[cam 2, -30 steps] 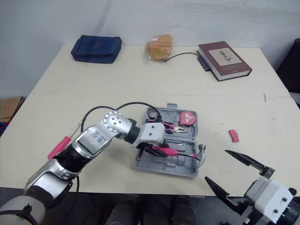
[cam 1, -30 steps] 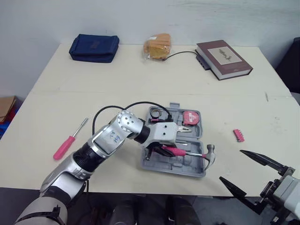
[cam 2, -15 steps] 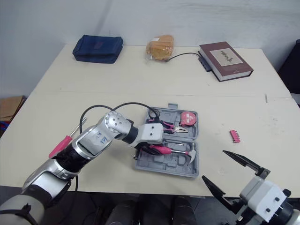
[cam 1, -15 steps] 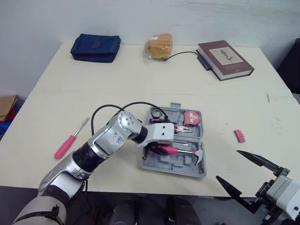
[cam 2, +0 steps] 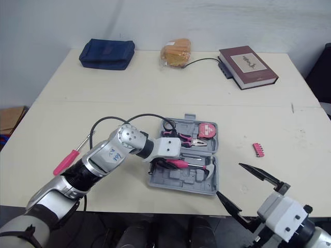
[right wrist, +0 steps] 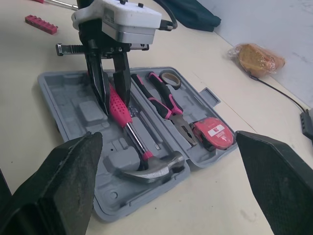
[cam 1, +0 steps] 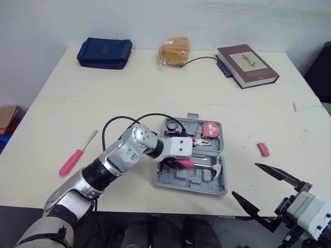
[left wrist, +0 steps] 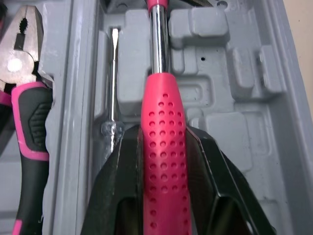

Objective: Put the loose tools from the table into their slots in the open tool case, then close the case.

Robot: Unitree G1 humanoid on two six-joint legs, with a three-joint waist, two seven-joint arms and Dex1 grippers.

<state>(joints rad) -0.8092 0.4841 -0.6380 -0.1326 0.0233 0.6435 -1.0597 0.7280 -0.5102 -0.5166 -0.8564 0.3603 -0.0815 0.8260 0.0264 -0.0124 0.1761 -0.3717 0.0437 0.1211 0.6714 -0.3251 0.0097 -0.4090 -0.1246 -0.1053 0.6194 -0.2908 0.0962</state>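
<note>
Hammer [right wrist: 138,146]: a second ago its head overhung the right edge of the tool case [cam 1: 181,182]; now the head lies inside the case's near half, shaft along the moulded slot. Left gripper [right wrist: 115,100] stays clamped on the pink grip. Judged seated or nearly so, making release the likely next step. Right gripper [cam 1: 244,180] hovers off the case's near-right corner, fingers spread wide, empty. Still outside: pink screwdriver [cam 1: 76,154] well left of the case, pink bit strip [cam 1: 264,149] to its right. Lid open.
</note>
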